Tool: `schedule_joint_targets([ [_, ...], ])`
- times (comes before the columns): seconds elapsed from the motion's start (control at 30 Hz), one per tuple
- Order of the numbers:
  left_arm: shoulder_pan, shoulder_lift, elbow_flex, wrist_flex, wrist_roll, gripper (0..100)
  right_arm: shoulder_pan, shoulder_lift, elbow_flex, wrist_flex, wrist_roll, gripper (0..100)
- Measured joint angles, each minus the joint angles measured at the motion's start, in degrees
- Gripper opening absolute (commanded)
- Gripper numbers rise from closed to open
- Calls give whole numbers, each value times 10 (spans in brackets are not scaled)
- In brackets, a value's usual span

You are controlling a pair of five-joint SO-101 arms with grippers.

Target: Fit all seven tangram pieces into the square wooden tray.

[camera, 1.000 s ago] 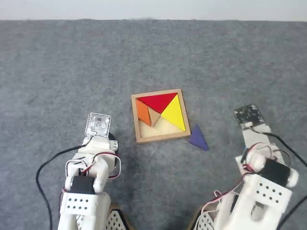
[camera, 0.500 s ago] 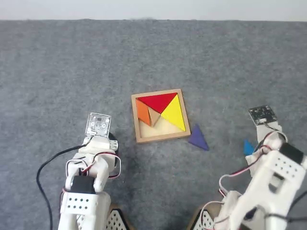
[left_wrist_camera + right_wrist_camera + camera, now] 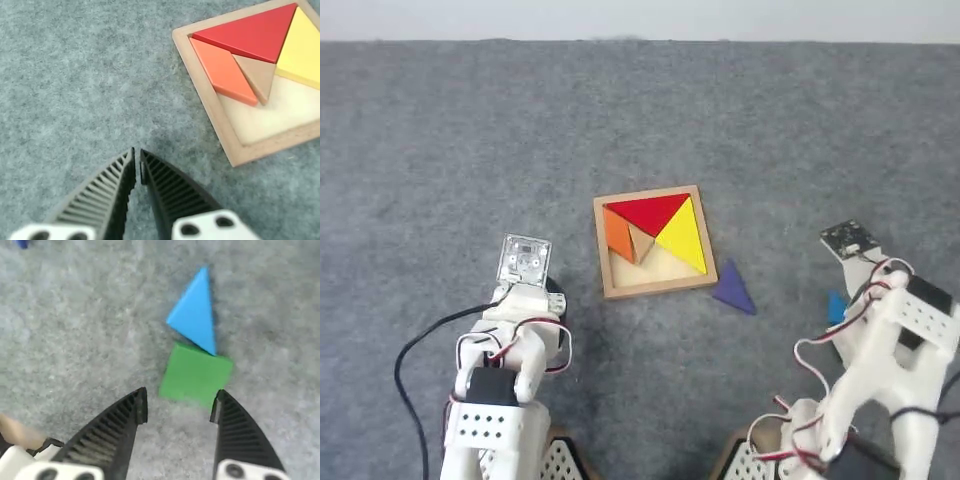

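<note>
Right gripper (image 3: 180, 391) repositioned near table's (image 3: 470, 120) right edge within last second; now held spread wide above green square (image 3: 196, 374), blue triangle (image 3: 194, 315) touching square's corner. Left gripper (image 3: 137, 150) shut, empty, unmoved. Tray (image 3: 655, 288) at table centre part-filled; purple triangle (image 3: 732, 290) left beside its near-right corner. Green pick-up judged next.

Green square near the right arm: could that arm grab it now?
Probably yes: the right gripper hangs open right by the green square, nothing between them. The blue triangle touches its edge and might get nudged.
</note>
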Motion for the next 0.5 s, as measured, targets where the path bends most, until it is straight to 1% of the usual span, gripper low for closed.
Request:
schedule_joint_targets([
  [0.23, 0, 0, 0, 0, 0, 15, -4, 79, 0, -63, 0, 220],
  [0.5, 0, 0, 0, 0, 0, 15, -4, 88, -21, -74, -3, 220],
])
